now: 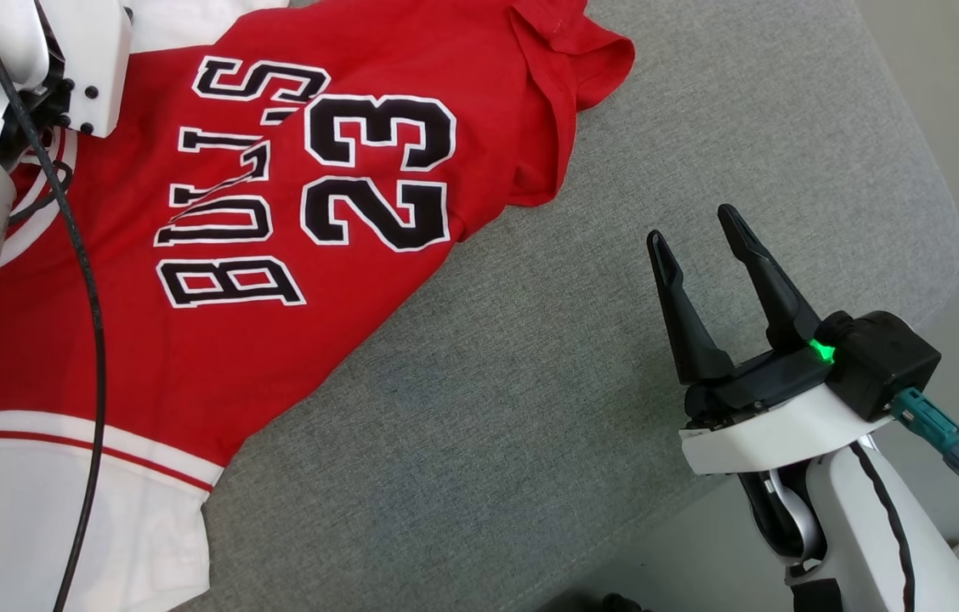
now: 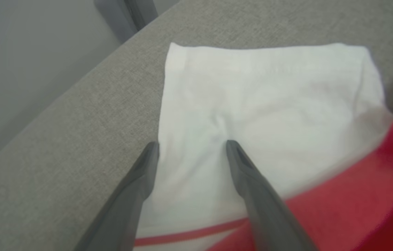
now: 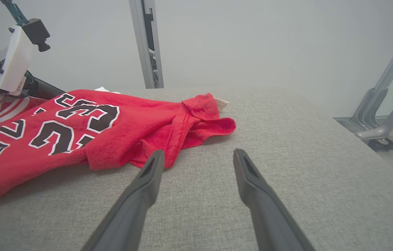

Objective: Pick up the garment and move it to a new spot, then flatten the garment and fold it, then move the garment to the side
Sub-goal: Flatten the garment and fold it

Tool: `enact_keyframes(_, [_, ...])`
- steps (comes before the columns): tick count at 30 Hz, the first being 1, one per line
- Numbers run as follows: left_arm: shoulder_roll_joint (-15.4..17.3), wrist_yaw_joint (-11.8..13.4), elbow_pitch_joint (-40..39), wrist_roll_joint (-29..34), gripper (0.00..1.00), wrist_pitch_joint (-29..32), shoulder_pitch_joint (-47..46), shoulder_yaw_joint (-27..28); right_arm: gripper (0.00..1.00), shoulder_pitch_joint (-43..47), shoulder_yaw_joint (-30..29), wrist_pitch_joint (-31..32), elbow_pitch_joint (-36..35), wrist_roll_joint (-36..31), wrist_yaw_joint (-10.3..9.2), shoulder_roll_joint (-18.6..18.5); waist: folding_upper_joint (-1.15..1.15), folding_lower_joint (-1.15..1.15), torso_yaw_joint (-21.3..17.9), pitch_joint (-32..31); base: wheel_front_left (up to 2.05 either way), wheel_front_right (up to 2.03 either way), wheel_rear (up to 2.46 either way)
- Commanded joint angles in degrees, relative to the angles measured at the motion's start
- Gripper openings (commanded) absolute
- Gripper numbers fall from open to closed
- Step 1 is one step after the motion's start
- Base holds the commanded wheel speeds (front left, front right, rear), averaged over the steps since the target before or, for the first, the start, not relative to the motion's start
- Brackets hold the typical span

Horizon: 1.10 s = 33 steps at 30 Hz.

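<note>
**Garment [image 1: 233,340] askew on grey cushion [image 1: 573,340]**

Near the cushion's left edge: left gripper [image 2: 192,143], spread wide and empty, tips at the white sleeve [image 2: 269,97]. Across the cushion's left and middle: collar-to-hem axis slanting rightward, folded red hem [image 1: 564,102] rightmost. At the cushion's right edge: right gripper [image 1: 692,223], wide, empty, well apart from that hem, likely the nearer arm for it.
</note>
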Motion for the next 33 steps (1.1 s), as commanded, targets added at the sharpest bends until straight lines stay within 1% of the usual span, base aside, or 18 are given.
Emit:
enact_keyframes(1, [0.43,-0.34,0.44,-1.08,0.73,1.71,1.29,-1.56,1.00,-0.51,-0.12,-0.01,0.01,0.39,-0.02,-0.18,0.00,0.00,0.02,0.06,0.00,0.00,0.00])
enact_keyframes(2, [0.91,-0.34,-0.19,-2.09,0.29,2.24,1.19,-2.45,1.00,-0.58,-0.21,-0.01,-0.01,0.43,-0.02,-0.17,0.00,0.00,0.05,0.08,0.00,0.00,0.00])
enact_keyframes(3, [1.42,-0.34,-0.89,-3.22,0.00,2.45,1.02,-3.10,1.00,-0.64,-0.28,-0.01,0.02,0.52,-0.02,-0.17,0.00,0.00,0.06,0.09,0.00,0.00,0.00])
enact_keyframes(5, [2.71,-0.16,-2.05,-4.41,0.00,0.93,0.08,-3.32,1.00,-0.71,-0.25,-0.01,0.12,0.54,-0.02,-0.17,0.00,0.00,0.08,0.09,0.00,0.00,0.00])
enact_keyframes(7, [3.74,-0.04,-2.39,-4.29,0.00,-1.98,-1.43,-2.59,1.00,-0.73,-0.18,-0.01,0.19,0.62,-0.02,-0.17,0.00,0.00,0.11,0.09,0.00,0.00,0.00])
enact_keyframes(10, [3.90,1.79,-1.86,-3.86,0.00,-6.43,-2.99,-1.52,1.00,-0.83,-0.11,-0.01,0.37,0.66,-0.02,-0.19,0.00,0.00,0.17,0.15,0.00,0.00,0.00])
enact_keyframes(12, [4.15,3.86,-1.11,-4.03,0.00,-9.60,-4.26,-0.06,1.00,-0.90,0.15,-0.01,0.43,0.56,-0.02,-0.17,0.00,0.00,0.17,0.29,0.00,0.00,0.00])
enact_keyframes(15, [5.57,8.25,0.61,-3.49,0.00,-15.18,-7.22,2.46,1.00,-1.17,0.41,-0.01,0.25,0.63,-0.02,-0.18,0.00,0.00,0.14,0.65,0.00,0.00,0.00])
enact_keyframes(17, [6.10,10.74,1.87,-2.98,0.00,-18.54,-8.87,3.45,1.00,-1.15,0.47,-0.01,0.11,0.68,-0.02,-0.17,0.00,0.00,0.16,0.85,0.00,0.00,0.00])
enact_keyframes(19, [6.88,12.53,3.23,-2.35,0.00,-21.52,-10.25,4.10,1.00,-1.22,0.43,-0.01,0.05,0.62,-0.02,-0.18,0.00,0.00,0.27,1.05,0.00,0.00,0.00])
enact_keyframes(21, [7.44,13.51,4.98,-2.20,0.00,-23.57,-11.07,4.55,1.00,-1.39,0.25,-0.01,0.11,0.49,-0.02,-0.17,0.00,0.00,0.55,1.22,0.00,0.00,0.00])
enact_keyframes(22, [7.41,13.85,5.71,-1.83,0.17,-24.44,-11.28,4.34,1.00,-1.45,0.21,-0.01,0.15,0.34,-0.02,-0.17,0.00,0.00,0.79,1.26,0.00,0.00,0.00])
enact_keyframes(23, [7.23,14.19,6.46,-1.64,1.00,-25.11,-11.31,4.18,1.00,-1.44,0.17,-0.01,0.20,0.14,-0.02,-0.17,0.00,0.00,1.09,1.24,0.00,0.00,0.00])
enact_keyframes(25, [6.96,12.76,8.03,-1.86,1.00,-25.96,-10.86,3.72,1.00,-1.55,0.05,-0.01,0.25,-0.16,-0.02,-0.17,0.00,0.00,1.83,1.17,0.00,0.00,0.00])
enact_keyframes(27, [6.41,12.53,8.70,-2.16,1.00,-26.63,-10.73,3.70,1.00,-1.77,-0.06,-0.01,0.27,-0.29,-0.02,-0.17,0.00,0.00,2.27,1.10,0.00,0.00,0.00])
enact_keyframes(30, [4.95,12.31,9.53,-1.88,1.00,-30.68,-10.27,3.32,1.00,-2.37,-0.51,-0.01,0.38,-1.07,-0.02,-0.18,0.00,0.00,3.89,0.48,0.00,0.00,0.00])
enact_keyframes(33, [3.13,11.30,9.77,-2.75,1.00,-35.57,-9.28,3.57,1.00,-2.52,-1.44,-0.01,0.74,-2.21,-0.02,-0.19,0.00,0.00,5.91,-0.94,0.00,0.00,0.00])
